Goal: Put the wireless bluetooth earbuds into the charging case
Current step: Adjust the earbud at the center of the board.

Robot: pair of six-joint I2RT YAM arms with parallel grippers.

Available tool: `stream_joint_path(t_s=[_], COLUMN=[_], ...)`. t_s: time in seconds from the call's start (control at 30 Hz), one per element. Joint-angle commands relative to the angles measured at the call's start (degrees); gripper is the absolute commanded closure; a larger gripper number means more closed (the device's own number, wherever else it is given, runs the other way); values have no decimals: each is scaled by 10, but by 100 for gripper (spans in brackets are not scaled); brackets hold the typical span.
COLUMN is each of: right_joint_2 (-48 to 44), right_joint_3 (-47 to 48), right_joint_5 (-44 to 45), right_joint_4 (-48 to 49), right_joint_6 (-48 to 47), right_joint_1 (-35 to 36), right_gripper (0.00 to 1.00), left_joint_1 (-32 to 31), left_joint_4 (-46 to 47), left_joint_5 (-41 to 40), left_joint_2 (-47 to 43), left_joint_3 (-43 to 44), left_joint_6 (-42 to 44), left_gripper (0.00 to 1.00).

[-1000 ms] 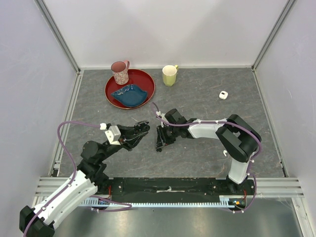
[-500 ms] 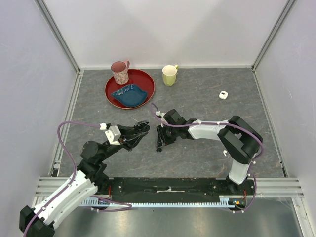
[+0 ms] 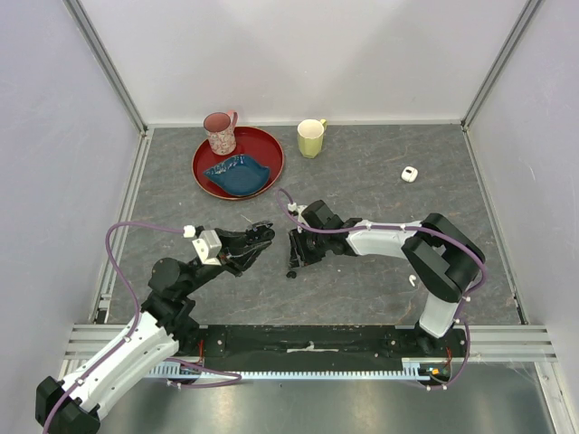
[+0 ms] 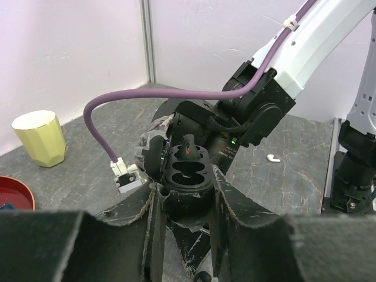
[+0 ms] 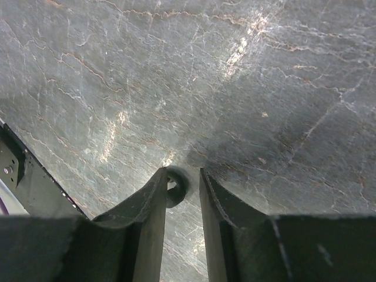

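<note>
The white charging case [image 3: 409, 174] lies on the grey table at the back right, far from both grippers. One white earbud [image 3: 412, 281] lies beside the right arm's base; it also shows in the left wrist view [image 4: 272, 157]. The other earbud is out of view. My left gripper [image 3: 263, 235] holds a black earbud case, and points at the right arm's black head [image 4: 187, 170]. My right gripper [image 5: 183, 176] slants down at the table [image 5: 264, 88], its jaws slightly apart with nothing between them. A small dark ring [image 5: 176, 187] sits against its left finger's tip.
A red tray [image 3: 217, 185] at the back left holds a blue dish [image 3: 237, 172] and a pink mug [image 3: 220, 132]. A yellow mug [image 3: 311, 137] stands behind the middle and shows in the left wrist view [image 4: 40, 138]. Walls close three sides.
The right arm's elbow has shifted slightly to the right while its gripper stays low over the same spot. The left arm has not moved.
</note>
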Motion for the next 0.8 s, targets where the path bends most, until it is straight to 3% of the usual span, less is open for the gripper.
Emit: stream_joint_path(t_s=[0.0, 0.77], right_joint_2=[-1, 2], right_joint_3=[-20, -20], right_joint_5=[17, 23], right_joint_4=[-35, -47], right_joint_6=[-23, -28], right_joint_1=[4, 30], right_gripper=[64, 63], left_joint_1=[-1, -1], left_joint_4=[20, 32], left_joint_5=[-9, -3], left_joint_2=[5, 19], left_joint_3=[-1, 5], left_joint_6=[5, 1], left_gripper=[98, 98])
